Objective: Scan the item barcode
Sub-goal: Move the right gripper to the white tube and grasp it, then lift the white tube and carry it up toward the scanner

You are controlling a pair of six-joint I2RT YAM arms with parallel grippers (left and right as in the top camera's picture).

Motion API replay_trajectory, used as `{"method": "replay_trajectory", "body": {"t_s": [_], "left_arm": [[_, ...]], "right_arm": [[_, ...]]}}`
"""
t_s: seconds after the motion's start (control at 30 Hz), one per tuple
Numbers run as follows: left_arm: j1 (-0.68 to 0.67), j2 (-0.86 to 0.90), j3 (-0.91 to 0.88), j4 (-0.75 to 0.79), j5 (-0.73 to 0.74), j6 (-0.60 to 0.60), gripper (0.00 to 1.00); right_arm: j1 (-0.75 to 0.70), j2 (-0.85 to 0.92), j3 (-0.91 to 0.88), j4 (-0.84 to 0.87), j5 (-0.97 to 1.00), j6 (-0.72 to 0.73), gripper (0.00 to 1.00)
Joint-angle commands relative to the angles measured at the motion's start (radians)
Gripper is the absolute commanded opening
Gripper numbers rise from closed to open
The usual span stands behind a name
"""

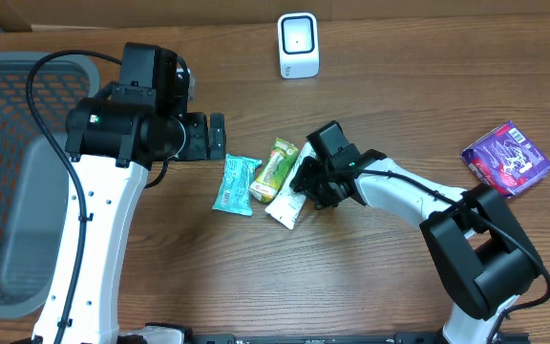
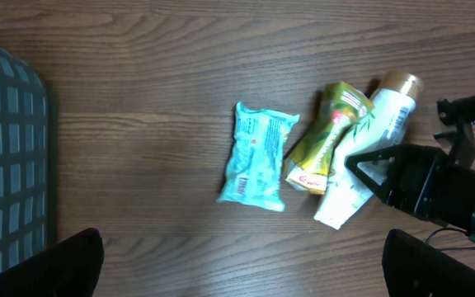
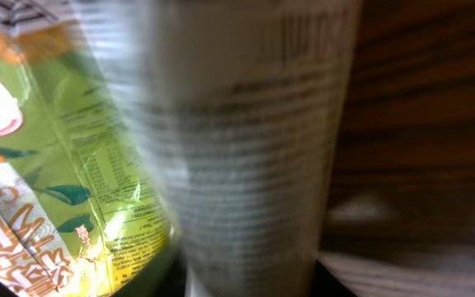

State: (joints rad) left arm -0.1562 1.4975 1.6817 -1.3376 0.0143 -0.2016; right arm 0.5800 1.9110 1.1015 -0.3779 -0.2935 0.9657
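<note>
The tube (image 1: 285, 206) lies flat on the table (image 1: 399, 105) at mid-scene, its left edge touching the green pouch (image 1: 274, 168), with the right gripper (image 1: 308, 186) down over its far half. Whether those fingers have closed on it I cannot tell, since the right wrist view is a blur of white print with the fingertips showing only as dark blurs at the bottom edge. The left gripper (image 1: 206, 136) hangs wide open, just far-left of the teal packet (image 1: 235, 184), holding nothing. Likely trouble: a pinch this close to the pouch could catch both items or shove the pouch aside. A slick, rounded tube may squirt out of a shallow grip, and held near 1 end its tail could sag, turning the barcode away from the scanner (image 1: 298, 45). The tube's long axis runs diagonally, with the gold cap (image 2: 400, 82) toward far-right (it shows only from the left wrist) and the crimped flat end toward near-left
</note>
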Motion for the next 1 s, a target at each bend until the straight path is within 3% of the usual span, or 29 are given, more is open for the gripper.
{"method": "replay_trajectory", "body": {"t_s": [0.0,0.2,0.37,0.5,0.63,0.83,0.97], "left_arm": [[-0.001,0.008,0.003,0.003,0.004,0.015,0.99],[-0.001,0.008,0.003,0.003,0.004,0.015,1.0],[-0.001,0.008,0.003,0.003,0.004,0.015,0.99],[-0.001,0.008,0.003,0.003,0.004,0.015,1.0],[-0.001,0.008,0.003,0.003,0.004,0.015,0.99],[-0.001,0.008,0.003,0.003,0.004,0.015,0.99],[-0.001,0.008,0.003,0.003,0.004,0.015,1.0]], "right_arm": [[0.005,0.014,0.011,0.0,0.004,0.014,0.22],[-0.035,0.008,0.028,-0.002,-0.175,-0.178,0.15],[-0.123,0.004,0.119,-0.155,-0.313,-0.577,0.14],[-0.214,0.004,0.196,-0.342,-0.284,-0.885,0.14],[-0.279,0.008,0.206,-0.404,-0.04,-1.051,0.15],[-0.306,0.02,0.19,-0.415,0.002,-1.271,0.37],[-0.306,0.02,0.187,-0.414,0.003,-1.307,0.41]]}}
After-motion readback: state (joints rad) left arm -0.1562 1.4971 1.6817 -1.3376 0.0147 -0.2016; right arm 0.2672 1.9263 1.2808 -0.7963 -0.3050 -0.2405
